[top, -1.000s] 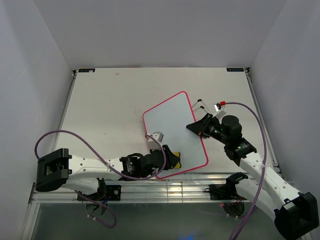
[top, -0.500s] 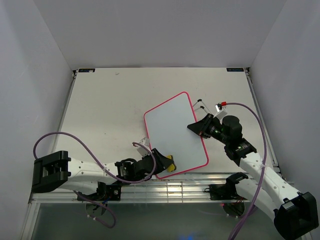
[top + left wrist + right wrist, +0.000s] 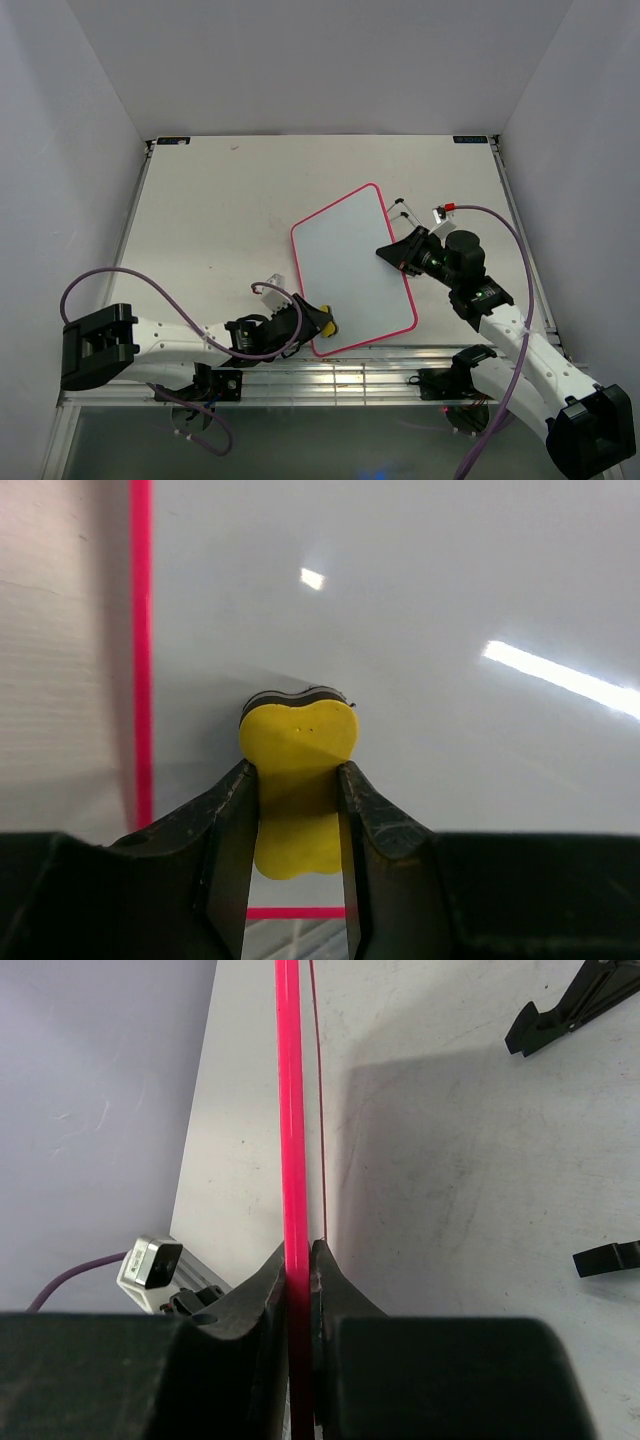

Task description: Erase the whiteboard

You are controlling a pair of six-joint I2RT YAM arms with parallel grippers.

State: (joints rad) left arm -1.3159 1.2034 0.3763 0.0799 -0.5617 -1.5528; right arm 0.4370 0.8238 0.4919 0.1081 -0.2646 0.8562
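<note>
The whiteboard (image 3: pixel 350 265) is glossy white with a pink-red frame and lies tilted near the table's front centre. My left gripper (image 3: pixel 322 322) is shut on a small yellow sponge (image 3: pixel 298 755) pressed on the board's near left corner, close to the frame (image 3: pixel 141 660). My right gripper (image 3: pixel 392 254) is shut on the board's right edge; in the right wrist view the pink frame (image 3: pixel 291 1110) runs edge-on between the fingers (image 3: pixel 265 1285). The board surface looks blank in the left wrist view.
Two black clips (image 3: pixel 565 1005) (image 3: pixel 608 1257) stand on the table to the right of the board, also in the top view (image 3: pixel 403 208). The metal rail (image 3: pixel 350 375) runs along the table's near edge. White walls enclose the table.
My left gripper has drawn the sponge left and toward the near left corner of the board. The board has shifted slightly right. The right gripper keeps its hold.
</note>
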